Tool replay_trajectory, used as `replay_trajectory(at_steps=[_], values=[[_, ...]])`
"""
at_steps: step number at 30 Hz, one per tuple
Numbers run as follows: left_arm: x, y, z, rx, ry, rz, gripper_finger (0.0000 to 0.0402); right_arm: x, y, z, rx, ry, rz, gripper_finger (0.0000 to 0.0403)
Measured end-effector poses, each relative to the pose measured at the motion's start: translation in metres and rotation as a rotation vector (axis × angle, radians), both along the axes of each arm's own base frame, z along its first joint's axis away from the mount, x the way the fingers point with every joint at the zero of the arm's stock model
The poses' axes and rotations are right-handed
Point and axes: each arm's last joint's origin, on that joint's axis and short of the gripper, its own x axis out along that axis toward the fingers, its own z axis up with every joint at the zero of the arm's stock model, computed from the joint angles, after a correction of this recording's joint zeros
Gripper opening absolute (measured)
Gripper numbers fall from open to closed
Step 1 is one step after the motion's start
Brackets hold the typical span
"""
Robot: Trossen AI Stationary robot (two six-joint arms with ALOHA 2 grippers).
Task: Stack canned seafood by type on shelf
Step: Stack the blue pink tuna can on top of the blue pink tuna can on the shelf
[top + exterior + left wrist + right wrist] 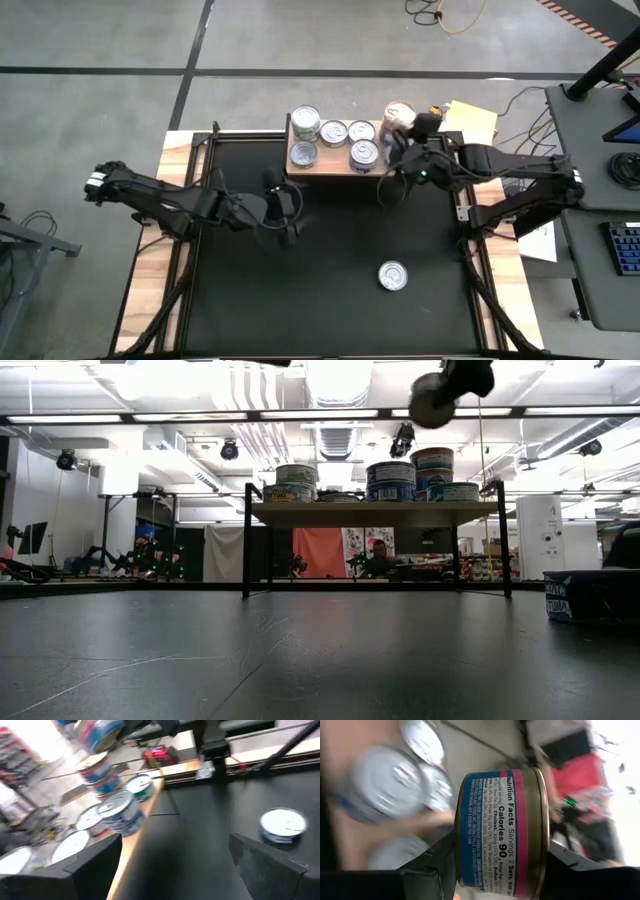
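Note:
The wooden shelf (330,168) stands at the table's far edge and carries several silver-topped tins (334,131), some stacked (392,480). One more tin (392,275) sits on its base on the black tabletop, right of centre; it also shows in the left wrist view as the tin (283,825). My right gripper (500,870) is shut on a gold-rimmed can (400,117) high above the shelf's right end. My left gripper (175,865) hovers open over the table in front of the shelf's left end. My right gripper pinches the can (502,832) between its two fingers. One finger (430,870) lies against one flat end and the other against the gold-rimmed end (542,835). The can is lifted clear, well above the shelf tins, and tilted so a flat face (432,400) shows toward the near side.
The shelf's dark legs (247,540) stand on the tabletop. A tan box (470,120) lies just right of the shelf, behind the right arm. Bare black tabletop (300,290) spreads in front of the shelf. Wooden side rails (150,270) edge the table.

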Motion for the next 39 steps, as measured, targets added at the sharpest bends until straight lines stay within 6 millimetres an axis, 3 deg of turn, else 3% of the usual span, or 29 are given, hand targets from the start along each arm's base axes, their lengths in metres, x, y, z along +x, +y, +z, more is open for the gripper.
replay_trajectory(at_steps=[4,12,29,39], values=[[-0.008,0.004,0.001,0.017,0.02,0.08,0.035,-0.004,-0.003,0.01,-0.116,0.083,-0.097,0.0181],[-0.024,0.011,0.002,0.073,0.088,0.173,0.035,-0.005,-0.018,0.013,-0.152,0.198,-0.095,0.0181],[-0.034,0.015,-0.003,-0.01,0.107,0.236,0.035,-0.011,-0.083,0.025,0.001,0.127,-0.024,0.0181],[-0.034,0.015,-0.003,-0.052,0.089,0.256,0.035,-0.003,-0.103,0.011,0.04,0.192,-0.057,0.0181]])
